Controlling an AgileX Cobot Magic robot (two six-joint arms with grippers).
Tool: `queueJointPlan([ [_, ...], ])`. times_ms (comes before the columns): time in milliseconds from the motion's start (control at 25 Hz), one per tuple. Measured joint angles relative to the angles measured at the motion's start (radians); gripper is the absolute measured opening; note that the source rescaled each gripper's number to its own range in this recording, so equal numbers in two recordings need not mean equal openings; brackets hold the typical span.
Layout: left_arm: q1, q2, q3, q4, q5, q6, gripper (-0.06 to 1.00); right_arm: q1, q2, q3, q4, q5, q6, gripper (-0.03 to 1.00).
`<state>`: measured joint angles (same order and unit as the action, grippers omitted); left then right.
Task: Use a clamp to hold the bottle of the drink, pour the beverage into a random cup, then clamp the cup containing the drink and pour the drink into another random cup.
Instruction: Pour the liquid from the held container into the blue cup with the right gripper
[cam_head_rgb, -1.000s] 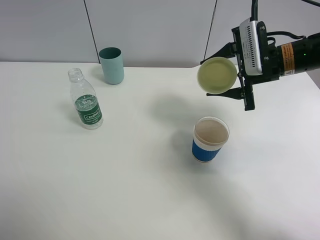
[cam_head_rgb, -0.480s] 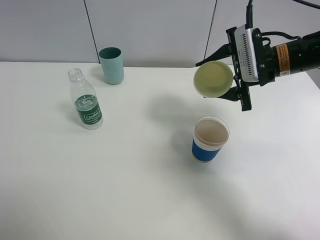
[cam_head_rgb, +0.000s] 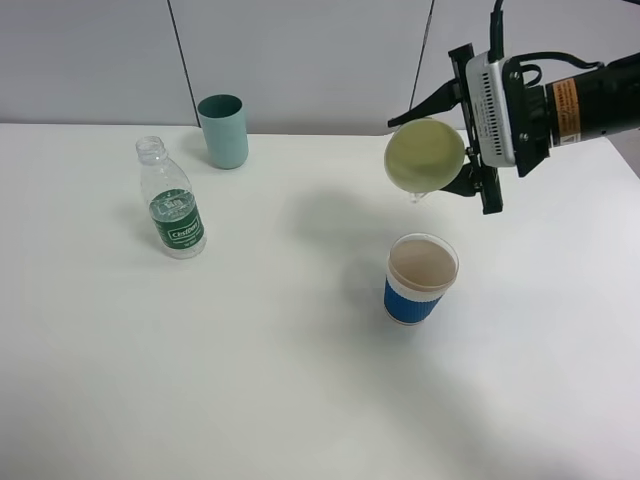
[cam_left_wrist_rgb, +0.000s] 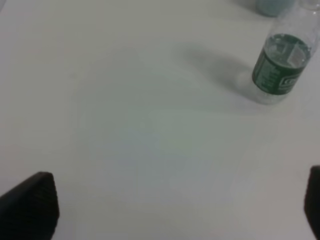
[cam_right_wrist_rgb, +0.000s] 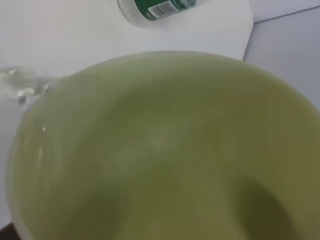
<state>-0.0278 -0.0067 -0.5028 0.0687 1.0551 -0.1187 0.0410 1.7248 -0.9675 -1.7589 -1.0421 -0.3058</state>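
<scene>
My right gripper (cam_head_rgb: 436, 150) is shut on the pale yellow-green cup (cam_head_rgb: 425, 155), holding it on its side above the blue-banded paper cup (cam_head_rgb: 421, 278), mouth toward the left. A little clear beverage (cam_head_rgb: 417, 195) hangs off the lower rim. In the right wrist view the yellow-green cup (cam_right_wrist_rgb: 160, 150) fills the picture, with beverage (cam_right_wrist_rgb: 22, 85) spilling past its rim. The bottle (cam_head_rgb: 172, 200) stands uncapped at the left, some liquid inside. My left gripper (cam_left_wrist_rgb: 170, 205) is open above bare table, well away from the bottle (cam_left_wrist_rgb: 280, 65).
A light teal cup (cam_head_rgb: 223, 131) stands upright at the back left, behind the bottle. The white table (cam_head_rgb: 250, 380) ends at a grey wall behind. The right arm (cam_head_rgb: 590, 105) reaches in from the right edge.
My right gripper has tipped the yellow-green cup further over and moved it slightly left and up. Liquid now shows at its lower rim. Nothing else moved.
</scene>
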Motion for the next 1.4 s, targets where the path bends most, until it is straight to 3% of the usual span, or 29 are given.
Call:
queueJointPlan([
  [1400,0.000,0.000,0.000,0.000,-0.001,0.000,1.00,0.012,-0.010,0.000,0.000,0.000,-0.164,0.02],
])
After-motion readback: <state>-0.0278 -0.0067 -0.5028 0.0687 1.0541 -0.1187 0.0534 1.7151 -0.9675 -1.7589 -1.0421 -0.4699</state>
